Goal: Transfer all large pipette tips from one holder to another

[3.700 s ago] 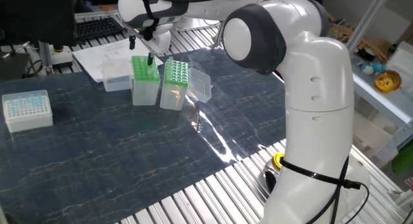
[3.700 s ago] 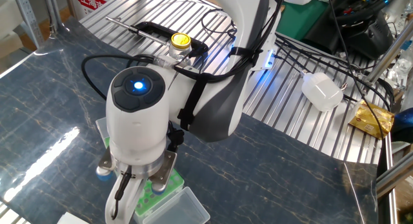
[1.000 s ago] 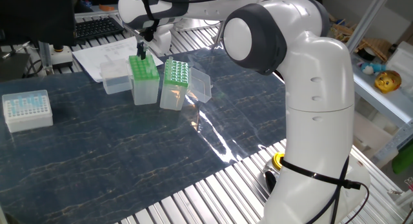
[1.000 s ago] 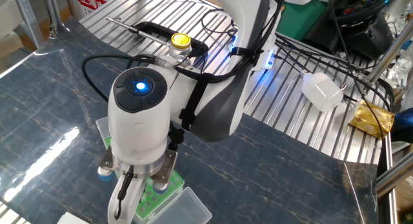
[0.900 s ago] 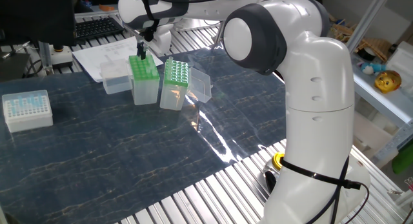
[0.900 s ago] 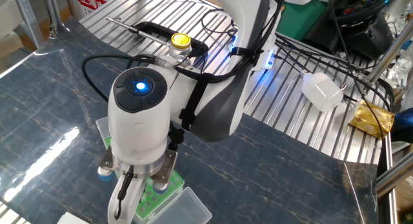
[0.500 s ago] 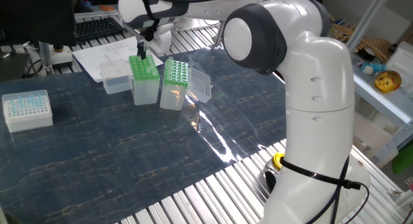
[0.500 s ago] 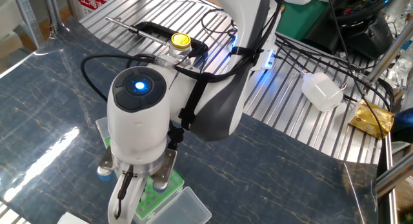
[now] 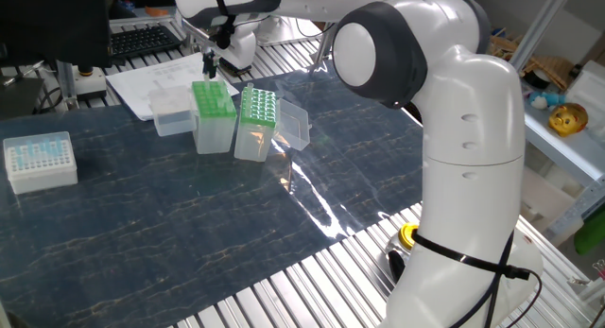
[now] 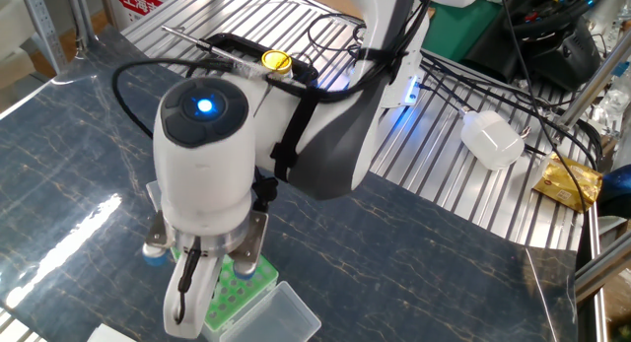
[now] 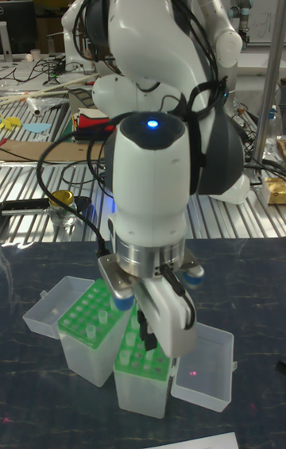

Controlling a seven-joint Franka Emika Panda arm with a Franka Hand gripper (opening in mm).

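Two green racks stand side by side on clear boxes. In one fixed view the left rack [image 9: 214, 99] looks plain green, while the right rack [image 9: 257, 107] shows rows of pale dots, mostly empty holes. My gripper [image 9: 209, 65] hangs just above the far end of the left rack. Its fingers are close together, and I cannot make out whether a tip sits between them. The tall view has the gripper [image 11: 147, 334] over the nearer rack [image 11: 131, 361], and a few tips [image 11: 90, 331] stand in the other rack [image 11: 89, 314]. From the other side the wrist hides most of the rack [image 10: 233, 295].
Open clear lids lie beside the racks [image 9: 296, 126] [image 9: 171, 117]. A white box of small blue tips [image 9: 40, 160] sits at the table's left. Papers [image 9: 161, 82] and a keyboard [image 9: 142, 40] lie behind the racks. The arm's white base [image 9: 463, 205] stands at the right.
The gripper has risen from the far end of the left rack, where it had held still low just before. Earlier still it was low over that same end.
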